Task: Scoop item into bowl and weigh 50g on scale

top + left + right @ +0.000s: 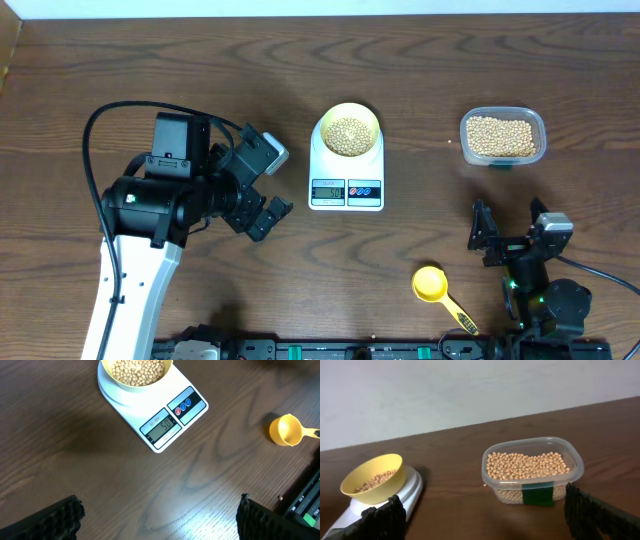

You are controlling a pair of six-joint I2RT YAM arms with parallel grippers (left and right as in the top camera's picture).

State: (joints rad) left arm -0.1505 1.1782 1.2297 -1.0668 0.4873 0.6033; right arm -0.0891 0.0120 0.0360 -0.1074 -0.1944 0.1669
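Observation:
The pale yellow bowl (348, 134) stands on the white scale (346, 190) at the table's middle and holds beige beans (348, 133). The scale's display (162, 427) reads 50. The bowl (372, 478) and scale (405, 492) also show at the left of the right wrist view. More beans (502, 137) fill the clear tub (503, 136) at the right. My left gripper (267, 187) is open and empty, left of the scale. My right gripper (508, 226) is open and empty, in front of the tub (532, 469).
A bright yellow scoop (436, 288) lies empty on the table near the front, left of my right arm; it also shows in the left wrist view (290, 430). One stray bean (450, 143) lies left of the tub. A black rail runs along the front edge.

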